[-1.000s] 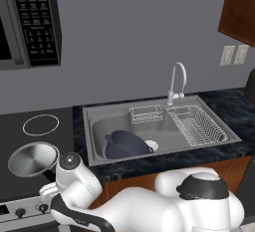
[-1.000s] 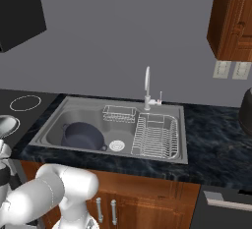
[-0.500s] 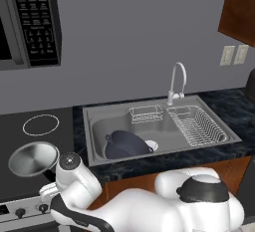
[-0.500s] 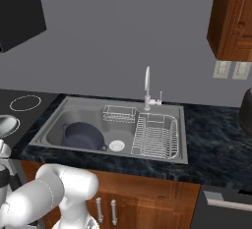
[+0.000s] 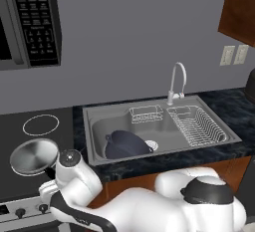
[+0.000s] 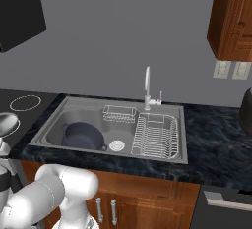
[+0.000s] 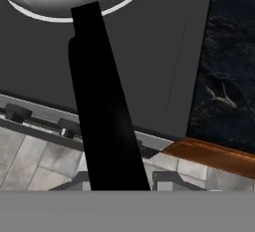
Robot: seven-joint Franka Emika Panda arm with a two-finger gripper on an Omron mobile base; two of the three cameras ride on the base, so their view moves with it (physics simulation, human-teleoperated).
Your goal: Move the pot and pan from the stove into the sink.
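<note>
One pot (image 5: 124,145), one pan (image 5: 35,156), one sink (image 5: 94,126), one stove (image 5: 30,186), two wire racks (image 5: 198,125).

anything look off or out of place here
Nothing is spilled or damaged. The pot stands upright in the sink. The pan is held just above the stove, its black handle running down between the gripper fingers.

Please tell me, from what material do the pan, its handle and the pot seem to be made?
The pan looks like polished metal, perhaps steel: its bowl is silver and mirror-bright. Its handle is flat matte black with no shine, possibly plastic or coated metal; the look leaves that open. The pot, standing in the sink, is dark blue-grey with only a dull sheen, maybe enamelled or coated metal.
</note>
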